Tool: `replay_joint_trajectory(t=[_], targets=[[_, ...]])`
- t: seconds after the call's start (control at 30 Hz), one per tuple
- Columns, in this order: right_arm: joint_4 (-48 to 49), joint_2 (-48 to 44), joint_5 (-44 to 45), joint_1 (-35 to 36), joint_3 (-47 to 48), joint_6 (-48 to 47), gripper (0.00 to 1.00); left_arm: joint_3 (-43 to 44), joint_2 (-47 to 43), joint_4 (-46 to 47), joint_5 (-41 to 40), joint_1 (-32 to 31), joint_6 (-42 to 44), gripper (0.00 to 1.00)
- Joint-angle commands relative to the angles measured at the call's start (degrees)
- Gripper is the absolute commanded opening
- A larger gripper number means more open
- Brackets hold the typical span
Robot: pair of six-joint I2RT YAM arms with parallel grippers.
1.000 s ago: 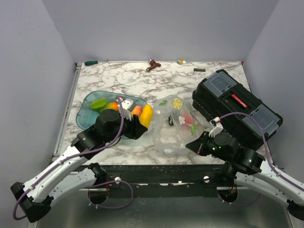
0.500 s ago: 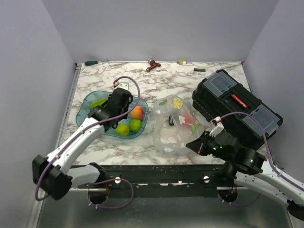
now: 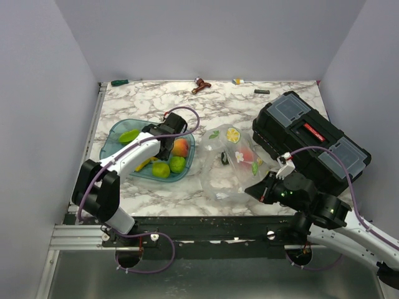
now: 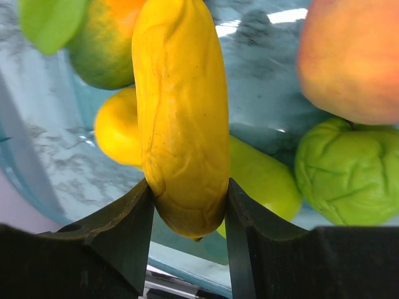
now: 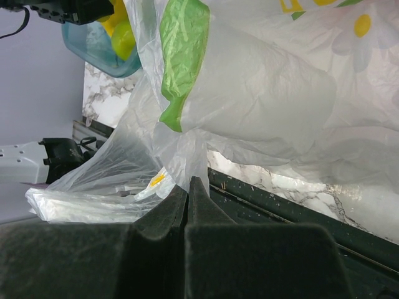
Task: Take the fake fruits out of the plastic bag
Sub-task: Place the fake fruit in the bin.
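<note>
**Left end effector grips yellow fruit at tray; right end effector pinches bag edge**

Left arm. The left end effector (image 4: 187,196) stands partly open. Its two fingers are clamped on opposite sides of a long yellow banana-shaped fruit (image 4: 181,106), near the fruit's lower end. The fruit hangs within the outline of the teal tray (image 3: 115,152), which sits on the left part of the marble counter (image 3: 149,106). Whether the fruit touches the tray floor cannot be told.

Tray contents. Lying in the tray are a peach-coloured fruit (image 3: 181,147), a wrinkled green fruit (image 3: 177,164), a smooth yellow-green fruit (image 3: 161,169), a small round yellow fruit (image 4: 115,128), an orange-and-green fruit (image 4: 100,43) and a green leaf-shaped piece (image 3: 129,135).

Right arm. The right end effector (image 5: 188,187) is fully closed, its jaws pressed together on a fold of the plastic bag (image 3: 234,171) at the bag's near edge, by the front edge of the counter.

Bag. It lies crumpled on the counter between the tray and a black toolbox (image 3: 308,140), just beside the toolbox. A green leaf is printed on the film, and a red item (image 3: 247,154) shows inside. The red item's exact shape is not clear.
</note>
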Motion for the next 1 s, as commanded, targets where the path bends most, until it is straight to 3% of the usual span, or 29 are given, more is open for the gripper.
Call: replay_joint_trajectory(t=[0.0, 0.1, 0.23, 0.43, 0.67, 0.77, 0.97], targets=[[1.1, 0.0, 0.3, 0.1, 0.2, 0.7, 0.01, 2.2, 1.1, -0.9, 13.2, 1.4, 0.9, 0.03], [1.7, 0.9, -0.4, 0.1, 0.5, 0.3, 0.01, 2.3, 2.8, -1.5, 16.6, 1.6, 0.4, 0.06], [0.6, 1.0, -0.3, 0.1, 1.0, 0.1, 0.01, 2.3, 3.7, -2.2, 15.1, 1.7, -0.1, 0.13], [-0.5, -0.6, 0.7, 0.1, 0.6, 0.4, 0.01, 2.3, 3.4, -2.0, 15.3, 2.3, -0.7, 0.37], [0.0, -0.6, 0.5, 0.1, 0.1, 0.6, 0.01, 2.5, 3.8, -2.0, 16.3, 2.4, -0.8, 0.46], [0.5, -0.6, 0.0, 0.1, -0.2, 0.7, 0.01, 2.3, 3.5, -1.8, 16.4, 2.4, -0.9, 0.55], [0.6, -0.1, 0.1, 0.1, 0.2, 0.4, 0.01, 1.9, 1.8, -1.2, 17.4, 2.7, -1.1, 0.60]])
